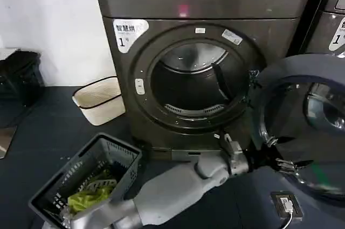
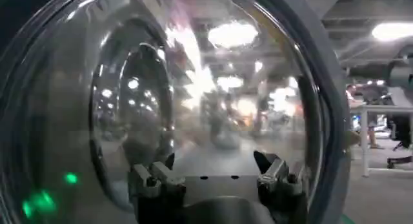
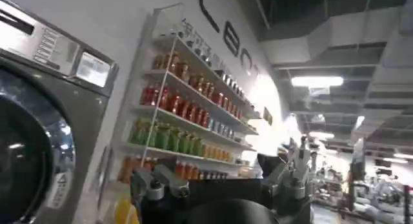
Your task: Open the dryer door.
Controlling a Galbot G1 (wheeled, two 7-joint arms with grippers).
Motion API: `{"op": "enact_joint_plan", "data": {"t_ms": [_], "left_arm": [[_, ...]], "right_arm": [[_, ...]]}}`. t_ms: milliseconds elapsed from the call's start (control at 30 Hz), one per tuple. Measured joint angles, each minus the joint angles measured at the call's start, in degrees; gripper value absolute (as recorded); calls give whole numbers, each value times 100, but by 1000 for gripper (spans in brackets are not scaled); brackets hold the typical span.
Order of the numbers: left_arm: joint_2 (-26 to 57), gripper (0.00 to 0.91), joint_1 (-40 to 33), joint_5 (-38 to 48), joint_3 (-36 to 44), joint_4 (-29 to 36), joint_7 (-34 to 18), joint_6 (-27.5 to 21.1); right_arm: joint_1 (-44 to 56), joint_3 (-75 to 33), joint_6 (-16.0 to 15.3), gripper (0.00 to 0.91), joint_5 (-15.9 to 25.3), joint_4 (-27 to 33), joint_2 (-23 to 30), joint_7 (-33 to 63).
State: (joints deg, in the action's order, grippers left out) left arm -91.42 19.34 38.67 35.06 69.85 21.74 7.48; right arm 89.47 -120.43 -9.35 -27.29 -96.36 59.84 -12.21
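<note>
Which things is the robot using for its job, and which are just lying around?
For the job:
- dryer
- door, swung open to the right
- left gripper, fingers open, at the door

Just lying around:
- grey basket holding green cloth
- cream basket
- other machine
- shelves of bottles

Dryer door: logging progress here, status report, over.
Left end effector open, at the swung-out dryer door. Right end effector open, raised clear. Dryer drum exposed. Basket on floor, not blocking.

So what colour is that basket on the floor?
Dark grey basket, with yellow-green cloth inside; clearest in the head view.
</note>
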Motion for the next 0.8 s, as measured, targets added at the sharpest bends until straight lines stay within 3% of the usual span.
{"op": "enact_joint_plan", "data": {"t_ms": [467, 800], "left_arm": [[-78, 907, -104, -395, -152, -503, -526, 140], [-78, 907, 17, -657, -278, -167, -710, 415]], "right_arm": [[-33, -52, 44, 907, -5, 171, -82, 211], [-90, 52, 60, 907, -3, 92, -73, 195]]}}
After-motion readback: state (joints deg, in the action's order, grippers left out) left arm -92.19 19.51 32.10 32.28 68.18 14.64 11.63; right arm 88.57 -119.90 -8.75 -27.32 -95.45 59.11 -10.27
